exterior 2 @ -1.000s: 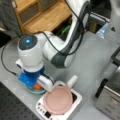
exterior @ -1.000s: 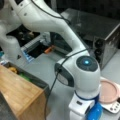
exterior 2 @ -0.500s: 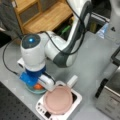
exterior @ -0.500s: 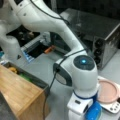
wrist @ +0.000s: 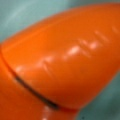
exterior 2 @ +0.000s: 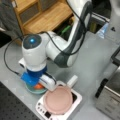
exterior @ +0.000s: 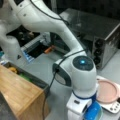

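My gripper (exterior 2: pixel 37 84) points straight down at a front view's lower left, its fingers hidden under the blue wrist mount (exterior 2: pixel 30 77). Beneath it sits a teal bowl (exterior 2: pixel 31 90) with an orange carrot-like object (exterior 2: pixel 39 86) inside. The wrist view is filled by that glossy orange object (wrist: pixel 65 62), very close, with teal bowl (wrist: pixel 105 102) showing at the edges. No fingers show there. In a front view the blue mount (exterior: pixel 92 112) hangs over the teal rim (exterior: pixel 100 115).
A pink pan (exterior 2: pixel 58 100) (exterior: pixel 107 90) rests on a white induction cooker beside the bowl. A wooden shelf unit (exterior 2: pixel 47 17) (exterior: pixel 20 92) and a metal oven (exterior: pixel 100 32) (exterior 2: pixel 111 100) flank the grey table (exterior 2: pixel 87 62). A black cable (exterior 2: pixel 7 60) trails off the wrist.
The arm has barely shifted above the bowl; nothing else has moved.
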